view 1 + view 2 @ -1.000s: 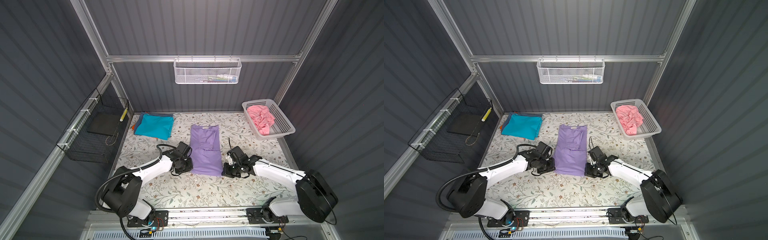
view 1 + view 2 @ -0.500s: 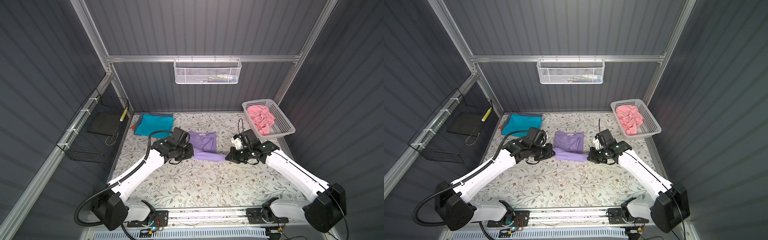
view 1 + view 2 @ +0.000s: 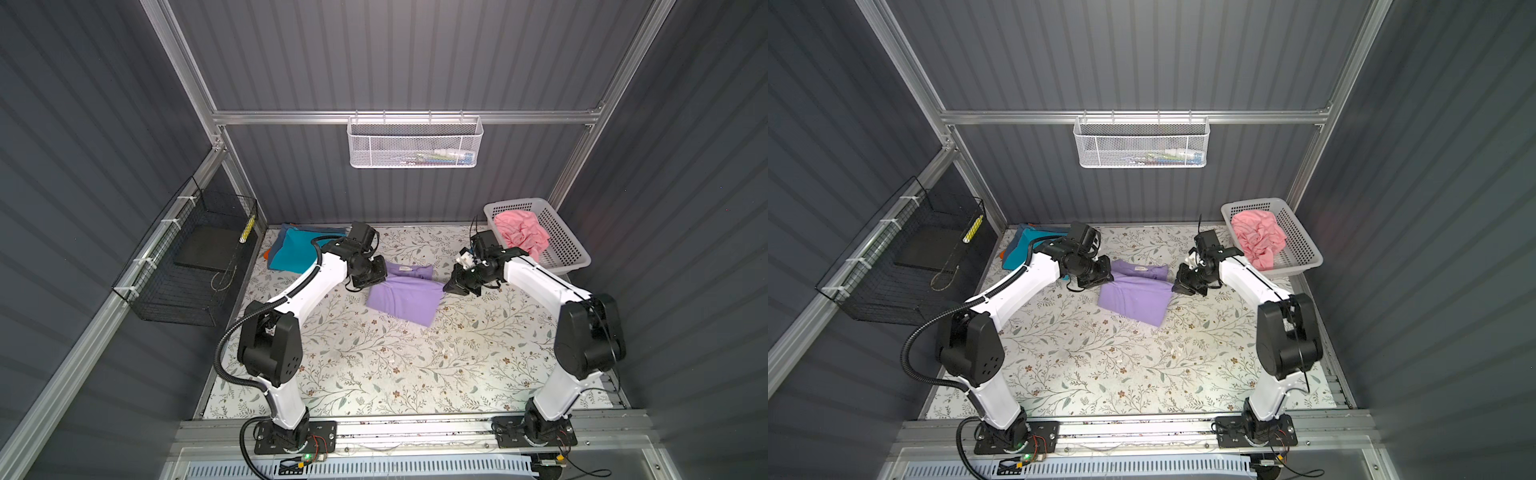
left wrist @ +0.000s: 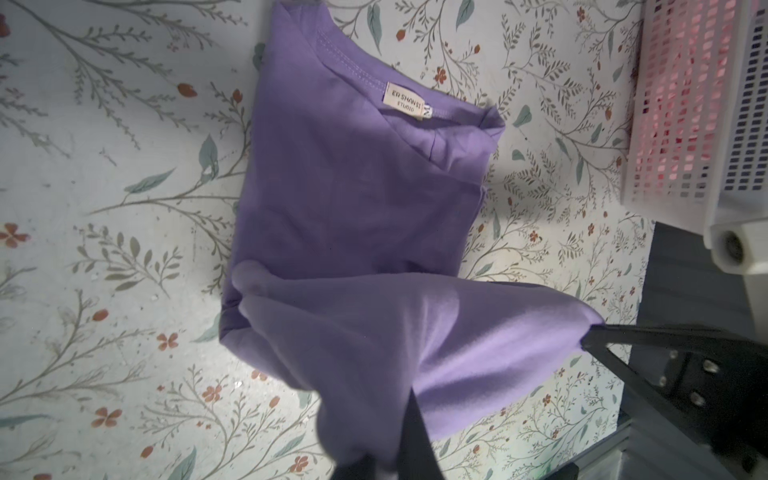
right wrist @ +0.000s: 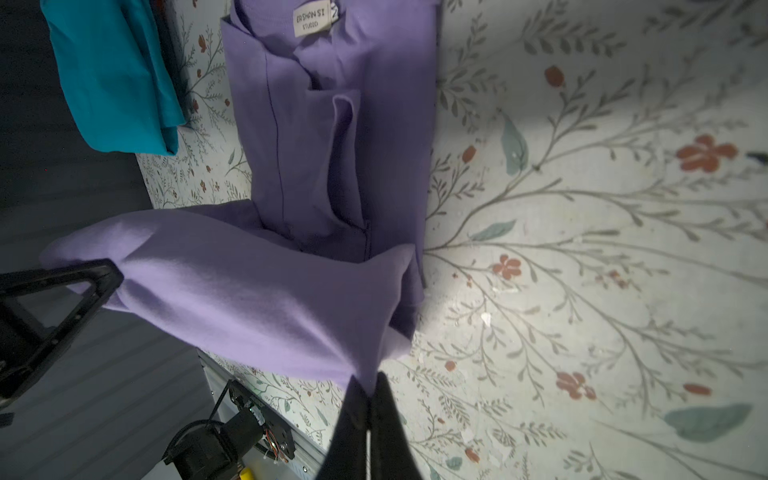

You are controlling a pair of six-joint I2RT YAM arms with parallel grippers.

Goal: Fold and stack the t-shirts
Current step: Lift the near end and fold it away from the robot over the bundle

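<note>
The lavender t-shirt (image 3: 405, 297) (image 3: 1136, 297) lies mid-table, folded narrow, collar and label (image 4: 405, 102) toward the back. Its hem end hangs lifted between my two grippers, draped over the lower half. My left gripper (image 3: 374, 282) (image 4: 386, 457) is shut on one hem corner. At the opposite corner my right gripper (image 3: 449, 286) (image 5: 370, 399) is shut on the cloth. A folded teal t-shirt (image 3: 291, 253) (image 5: 112, 75) tops the pile at the back left. The pink t-shirt (image 3: 521, 235) sits crumpled in the white basket (image 3: 567, 247).
A white mesh basket (image 3: 415, 143) hangs on the back rail. A black wire basket (image 3: 187, 257) is fixed to the left wall. The white basket's wall (image 4: 685, 104) stands well apart from the lavender shirt's right side.
Both grippers have lifted the lavender shirt's hem off the near part of the table and carried it toward the back, over the collar half. Both arms have stretched out further.
</note>
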